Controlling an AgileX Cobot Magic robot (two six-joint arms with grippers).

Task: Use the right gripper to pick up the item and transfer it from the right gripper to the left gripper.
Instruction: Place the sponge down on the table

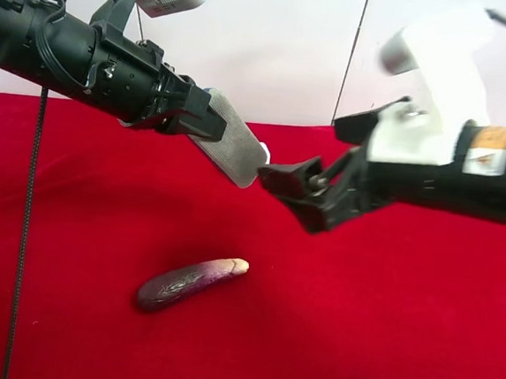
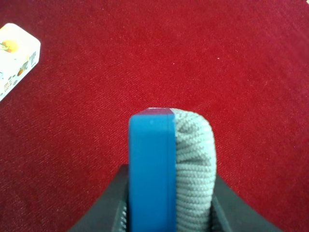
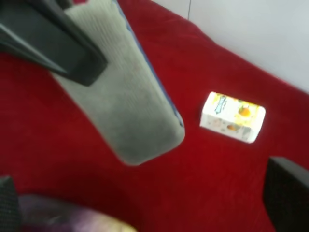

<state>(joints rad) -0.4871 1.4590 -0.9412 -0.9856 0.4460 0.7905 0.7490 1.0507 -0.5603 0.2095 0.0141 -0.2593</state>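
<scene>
Above red cloth, left claw clamps the grey, blue-backed pad; right claw gapes.

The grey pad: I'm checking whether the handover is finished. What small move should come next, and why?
Probably draw the right gripper straight back, away from the grey pad. The left gripper is shut on one end of the pad, while the right gripper's jaws stand open close by its free end, gripping nothing.

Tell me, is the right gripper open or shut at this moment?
Open. The right gripper has its fingers wide apart, nothing between them; the left gripper holds the item.
</scene>
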